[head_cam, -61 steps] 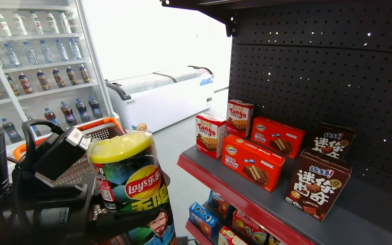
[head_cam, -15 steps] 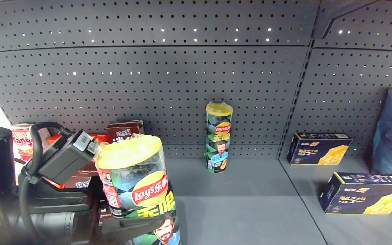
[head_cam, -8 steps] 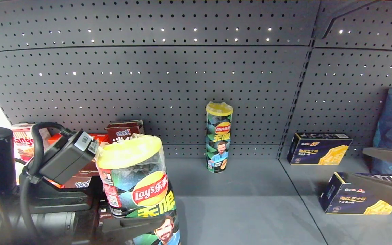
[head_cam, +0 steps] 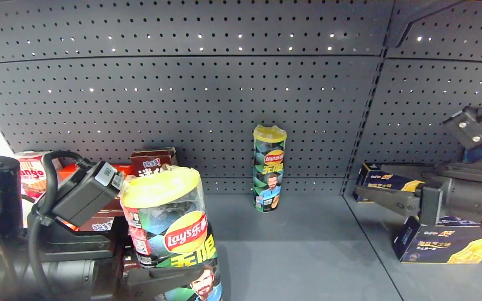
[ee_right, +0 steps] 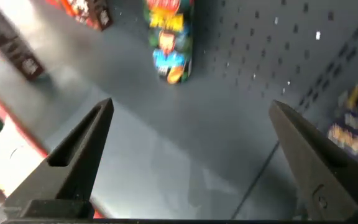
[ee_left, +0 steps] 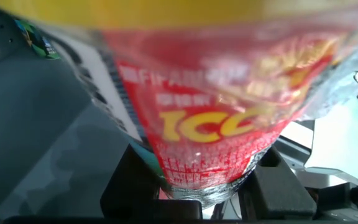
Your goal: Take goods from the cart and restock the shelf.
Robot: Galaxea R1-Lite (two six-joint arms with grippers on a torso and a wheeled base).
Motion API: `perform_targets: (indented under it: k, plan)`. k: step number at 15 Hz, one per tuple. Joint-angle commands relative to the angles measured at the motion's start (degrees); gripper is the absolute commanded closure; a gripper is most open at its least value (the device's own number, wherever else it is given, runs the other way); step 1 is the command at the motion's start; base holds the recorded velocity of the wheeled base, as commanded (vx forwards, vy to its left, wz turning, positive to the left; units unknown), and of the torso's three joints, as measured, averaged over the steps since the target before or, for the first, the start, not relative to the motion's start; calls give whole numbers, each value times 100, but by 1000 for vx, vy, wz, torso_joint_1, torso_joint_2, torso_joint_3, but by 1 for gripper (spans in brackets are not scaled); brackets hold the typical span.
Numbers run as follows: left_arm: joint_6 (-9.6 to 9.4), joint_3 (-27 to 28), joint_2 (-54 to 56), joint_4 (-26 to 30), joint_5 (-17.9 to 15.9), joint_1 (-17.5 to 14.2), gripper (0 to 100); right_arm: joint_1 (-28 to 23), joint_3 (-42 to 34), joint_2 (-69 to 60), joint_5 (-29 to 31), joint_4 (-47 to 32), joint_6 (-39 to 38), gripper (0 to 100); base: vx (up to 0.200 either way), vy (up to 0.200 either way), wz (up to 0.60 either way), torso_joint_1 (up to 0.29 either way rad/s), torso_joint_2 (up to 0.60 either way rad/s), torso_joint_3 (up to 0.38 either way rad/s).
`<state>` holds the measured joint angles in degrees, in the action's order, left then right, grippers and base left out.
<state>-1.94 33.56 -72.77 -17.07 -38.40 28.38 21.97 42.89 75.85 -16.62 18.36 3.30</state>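
The left gripper is clamped on an upright chip can with a yellow lid and shiny clear wrap. The right gripper hangs over the shelf, fingers apart.

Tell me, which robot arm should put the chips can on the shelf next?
Left, probably. The left gripper holds the chips can, with bare shelf right ahead. The right gripper is open and holds nothing.
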Motion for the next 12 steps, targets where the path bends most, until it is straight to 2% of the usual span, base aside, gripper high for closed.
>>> perform_targets:
  k: [1, 4, 8, 12]
  plan:
    - [0, 72, -106, -16, -10, 1, 100, 9, 493, 870, -35, 221, 12, 0, 0, 0, 0, 0, 0, 0]
    - [0, 168, -168, -16, -10, 1, 100, 115, 739, 1397, -184, 739, 276, 0, 0, 0, 0, 0, 0, 0]
    - [0, 204, -194, -25, -10, -8, 100, 106, 756, 1978, -1248, 1636, 294, 0, 0, 0, 0, 0, 0, 0]
    - [0, 274, -264, -51, -18, -131, 100, 106, 827, 2355, -1757, 2049, 302, 0, 0, 0, 0, 0, 0, 0]
